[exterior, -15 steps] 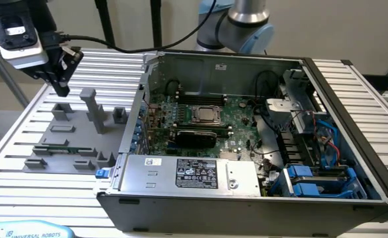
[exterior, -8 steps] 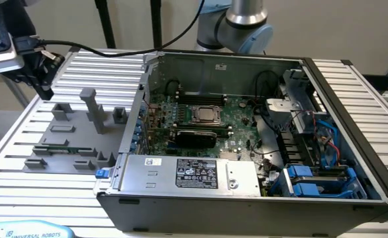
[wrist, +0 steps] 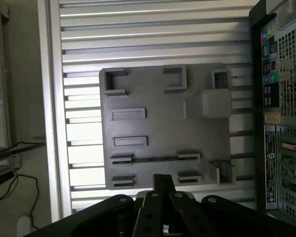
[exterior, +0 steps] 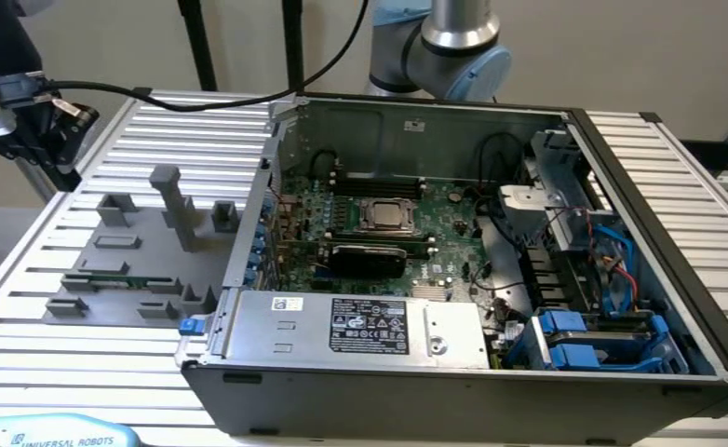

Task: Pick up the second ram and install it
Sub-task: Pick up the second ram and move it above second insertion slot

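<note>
Thin long green circuit-board strip, the second ram, stands on its long edge on the grey plastic fixture plate. It is seated lengthwise between two small grey slotted holder blocks, one at each end. The strip is not picked up and nothing is touching it.

The black linkage gripper hangs above the plate, clear of the strip and holding nothing visible. It is closed. In the exterior view it sits high at the far left, over the table edge, with black cables running to it.

The plate rests on the ribbed aluminium slat table and carries more grey blocks and a tall grey post.

Just beside the plate, toward the exterior view's right, stands the open dark-grey metal computer case. Inside it are:
- the large green motherboard, with a silver square processor near its middle
- a silver power supply box with a label along the near wall
- blue plastic drive caddies in the near corner, at the exterior view's right

The arm's silver-and-blue joint rises behind the case.
</note>
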You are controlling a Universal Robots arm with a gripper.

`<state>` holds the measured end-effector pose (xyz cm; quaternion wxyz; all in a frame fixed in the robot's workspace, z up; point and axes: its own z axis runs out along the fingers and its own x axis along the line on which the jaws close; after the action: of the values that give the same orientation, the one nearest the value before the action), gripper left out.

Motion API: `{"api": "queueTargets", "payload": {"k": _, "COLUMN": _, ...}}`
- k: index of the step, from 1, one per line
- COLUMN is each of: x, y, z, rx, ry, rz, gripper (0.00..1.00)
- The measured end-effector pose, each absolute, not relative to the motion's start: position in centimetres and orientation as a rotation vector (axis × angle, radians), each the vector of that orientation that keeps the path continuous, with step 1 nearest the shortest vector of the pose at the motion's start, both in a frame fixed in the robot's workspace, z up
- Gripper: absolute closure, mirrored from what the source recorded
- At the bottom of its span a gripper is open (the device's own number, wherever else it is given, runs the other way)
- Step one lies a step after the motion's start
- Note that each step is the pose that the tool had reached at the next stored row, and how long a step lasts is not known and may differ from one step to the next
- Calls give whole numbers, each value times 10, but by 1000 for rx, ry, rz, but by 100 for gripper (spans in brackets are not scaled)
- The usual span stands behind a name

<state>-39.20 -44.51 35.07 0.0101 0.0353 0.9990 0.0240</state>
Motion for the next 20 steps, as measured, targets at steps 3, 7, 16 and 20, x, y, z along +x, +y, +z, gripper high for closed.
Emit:
{"api": "queueTargets", "payload": {"k": 3, "x": -392, "y": -445, "z": 351, "rx": 110, "ry": 3119, "rz": 75, "gripper": 89}}
{"api": "queueTargets", "payload": {"k": 7, "x": -392, "y": -445, "z": 351, "rx": 110, "ry": 3119, "rz": 75, "gripper": 89}}
{"api": "queueTargets", "payload": {"k": 16, "x": -392, "y": -445, "z": 349, "rx": 35, "ry": 3121, "rz": 76, "gripper": 89}}
{"api": "queueTargets", "payload": {"k": 20, "x": -392, "y": -445, "z": 347, "rx": -78, "ry": 3122, "rz": 77, "gripper": 89}}
